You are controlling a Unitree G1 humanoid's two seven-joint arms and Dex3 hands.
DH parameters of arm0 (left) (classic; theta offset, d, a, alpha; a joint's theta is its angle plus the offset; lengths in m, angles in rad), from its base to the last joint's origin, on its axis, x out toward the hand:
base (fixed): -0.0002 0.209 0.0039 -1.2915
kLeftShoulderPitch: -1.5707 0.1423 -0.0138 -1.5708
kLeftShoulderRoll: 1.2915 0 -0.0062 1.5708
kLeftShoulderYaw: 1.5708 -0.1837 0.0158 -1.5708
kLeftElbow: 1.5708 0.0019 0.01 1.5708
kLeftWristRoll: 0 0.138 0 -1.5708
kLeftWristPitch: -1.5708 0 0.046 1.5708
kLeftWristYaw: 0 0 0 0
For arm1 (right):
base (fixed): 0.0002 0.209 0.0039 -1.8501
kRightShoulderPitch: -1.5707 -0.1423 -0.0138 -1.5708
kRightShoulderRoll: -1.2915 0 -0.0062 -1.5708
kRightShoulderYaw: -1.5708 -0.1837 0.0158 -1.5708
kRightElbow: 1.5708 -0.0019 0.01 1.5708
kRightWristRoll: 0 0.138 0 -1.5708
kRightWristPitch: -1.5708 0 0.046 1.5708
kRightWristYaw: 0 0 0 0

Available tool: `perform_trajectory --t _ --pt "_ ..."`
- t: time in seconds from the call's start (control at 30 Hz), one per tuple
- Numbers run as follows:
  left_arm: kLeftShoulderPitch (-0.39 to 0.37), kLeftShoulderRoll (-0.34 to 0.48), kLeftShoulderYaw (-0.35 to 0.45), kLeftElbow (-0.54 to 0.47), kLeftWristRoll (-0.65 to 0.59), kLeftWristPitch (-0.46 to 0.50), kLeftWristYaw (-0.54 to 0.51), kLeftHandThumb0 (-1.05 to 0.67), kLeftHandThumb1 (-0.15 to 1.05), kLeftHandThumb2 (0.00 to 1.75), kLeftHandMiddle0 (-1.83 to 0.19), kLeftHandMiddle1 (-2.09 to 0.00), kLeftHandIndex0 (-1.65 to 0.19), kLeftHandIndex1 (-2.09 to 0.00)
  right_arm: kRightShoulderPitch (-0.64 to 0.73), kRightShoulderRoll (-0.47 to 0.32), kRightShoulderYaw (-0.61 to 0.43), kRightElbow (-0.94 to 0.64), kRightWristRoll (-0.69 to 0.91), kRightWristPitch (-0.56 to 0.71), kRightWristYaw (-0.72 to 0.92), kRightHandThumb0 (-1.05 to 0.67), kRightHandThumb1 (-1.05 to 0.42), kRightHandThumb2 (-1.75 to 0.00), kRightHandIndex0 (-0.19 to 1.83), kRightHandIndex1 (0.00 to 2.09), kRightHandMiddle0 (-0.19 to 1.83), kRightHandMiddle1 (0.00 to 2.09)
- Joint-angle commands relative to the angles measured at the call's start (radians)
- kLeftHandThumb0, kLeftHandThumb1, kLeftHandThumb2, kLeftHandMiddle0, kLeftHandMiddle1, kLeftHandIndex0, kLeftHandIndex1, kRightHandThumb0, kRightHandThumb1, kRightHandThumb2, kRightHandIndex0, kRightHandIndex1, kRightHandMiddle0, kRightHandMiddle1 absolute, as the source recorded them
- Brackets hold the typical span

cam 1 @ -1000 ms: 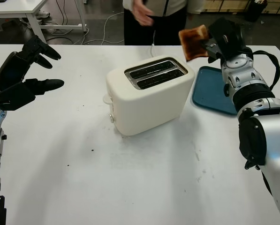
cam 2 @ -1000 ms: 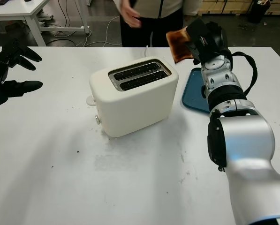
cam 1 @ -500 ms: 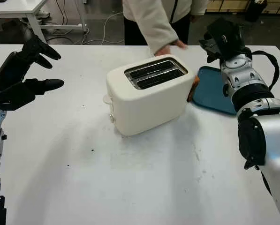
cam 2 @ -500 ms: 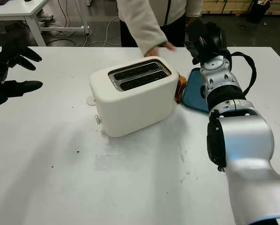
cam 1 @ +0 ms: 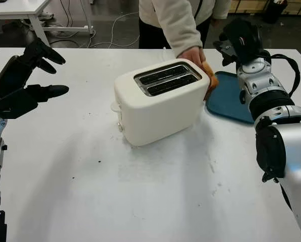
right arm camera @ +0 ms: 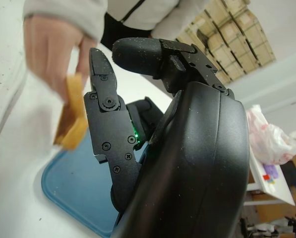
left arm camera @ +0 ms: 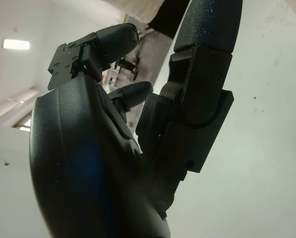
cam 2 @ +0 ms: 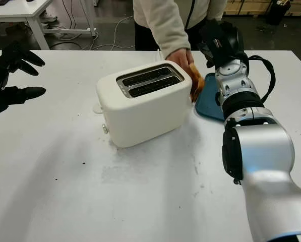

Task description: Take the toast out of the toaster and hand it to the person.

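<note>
At the upper middle of the frame, just past the far right corner of the toaster [cam 1: 160, 101], the person's hand [cam 1: 193, 54] has hold of the toast [cam 1: 209, 80], which sits low between the toaster's side and the blue tray [cam 1: 230, 98]. Both toaster slots look empty. The right hand [cam 1: 239, 38] hovers above the tray's far edge at the upper right, holding nothing, nearly shut, with a clear gap between it and the toast. The left hand [cam 1: 21, 80] is parked at the upper left above the white table [cam 1: 140, 191], open and well apart from everything. To my eye the handover is all but done, the slice being in the person's grip rather than the robot's. The sensible thing now would be for the right arm to keep out of the person's way, making no sweep toward the toaster or the tray, and to draw back toward the bottom right only once the person's arm is out of its path.
</note>
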Motion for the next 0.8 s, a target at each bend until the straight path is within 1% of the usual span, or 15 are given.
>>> perform_trajectory --t 0.0,0.03,0.1,0.17,0.27,0.33,0.43,0.47,0.53,0.63,0.7,0.73,0.77 --pt "0.006 -0.010 0.009 0.004 -0.013 -0.006 0.001 -1.05 0.92 0.20 0.00 -1.66 0.00 -1.54 0.005 0.008 -0.002 0.004 0.004 0.005 -0.004 -0.25 -0.92 -0.09 0.88 1.75 0.40 1.75" --pt "0.007 -0.009 0.008 0.005 -0.009 -0.008 0.003 -1.05 0.92 0.20 0.00 -1.66 0.00 -1.54 0.006 0.007 0.002 0.004 0.000 0.003 -0.002 -0.26 -0.92 -0.10 0.89 1.75 0.41 1.75" --pt "0.008 -0.009 0.007 0.003 -0.006 -0.004 0.006 -1.05 0.92 0.22 0.00 -1.66 0.00 -1.54 0.014 -0.002 0.021 0.003 -0.017 -0.016 0.007 -0.29 -0.92 -0.12 0.89 1.75 0.50 1.75" --pt "0.009 -0.011 0.008 0.005 -0.007 -0.011 0.008 -1.05 0.92 0.21 0.00 -1.67 0.00 -1.54 0.017 -0.012 0.037 0.002 -0.028 -0.017 0.021 -0.31 -0.92 -0.14 0.95 1.75 0.59 1.75" --pt "0.012 -0.009 0.009 0.002 -0.004 -0.005 0.010 -1.05 0.92 0.21 0.00 -1.66 0.00 -1.53 0.029 -0.029 0.056 -0.009 -0.041 -0.036 0.039 -0.33 -0.92 -0.18 0.97 1.75 0.64 1.75" --pt "0.014 -0.009 0.012 0.002 -0.010 -0.001 0.008 -1.05 0.92 0.21 0.00 -1.66 0.00 -1.54 0.047 -0.044 0.059 -0.023 -0.042 -0.068 0.045 -0.34 -0.92 -0.17 0.97 1.75 0.65 1.75" --pt "0.016 -0.014 0.015 0.005 -0.021 -0.002 0.003 -1.05 0.92 0.20 0.00 -1.66 0.00 -1.54 0.083 -0.068 0.067 -0.057 -0.045 -0.143 0.055 -0.33 -0.92 -0.21 0.88 1.75 0.57 1.71" --pt "0.016 -0.017 0.017 0.006 -0.024 -0.005 0.001 -1.05 0.92 0.20 0.00 -1.65 0.00 -1.54 0.103 -0.076 0.062 -0.078 -0.037 -0.183 0.063 -0.34 -0.92 -0.23 0.91 1.75 0.62 1.73" --pt "0.018 -0.019 0.018 0.005 -0.023 -0.005 0.002 -1.05 0.92 0.19 0.00 -1.65 0.00 -1.54 0.155 -0.083 0.035 -0.140 0.000 -0.247 0.085 -0.34 -0.92 -0.22 0.94 1.75 0.69 1.74" --pt "0.024 -0.024 0.024 -0.002 -0.031 0.007 -0.004 -1.05 0.92 0.17 0.00 -1.66 0.00 -1.55 0.275 -0.091 0.012 -0.308 0.040 -0.327 0.125 -0.38 -0.92 -0.22 0.97 1.75 0.77 1.74" --pt "0.032 -0.027 0.028 -0.010 -0.030 0.009 -0.004 -1.05 0.92 0.17 0.00 -1.66 0.00 -1.56 0.376 -0.094 -0.013 -0.462 0.081 -0.336 0.169 -0.42 -0.92 -0.21 0.97 1.75 0.79 1.72" --pt "0.036 -0.027 0.030 -0.014 -0.028 0.007 -0.003 -1.05 0.92 0.18 0.00 -1.66 0.00 -1.55 0.422 -0.094 -0.024 -0.537 0.097 -0.325 0.186 -0.42 -0.92 -0.22 0.96 1.75 0.81 1.66" --pt "0.042 -0.030 0.033 -0.021 -0.032 0.009 -0.003 -1.05 0.92 0.18 0.00 -1.66 0.00 -1.55 0.485 -0.086 -0.040 -0.649 0.119 -0.284 0.195 -0.42 -0.92 -0.22 0.95 1.74 0.82 1.61"
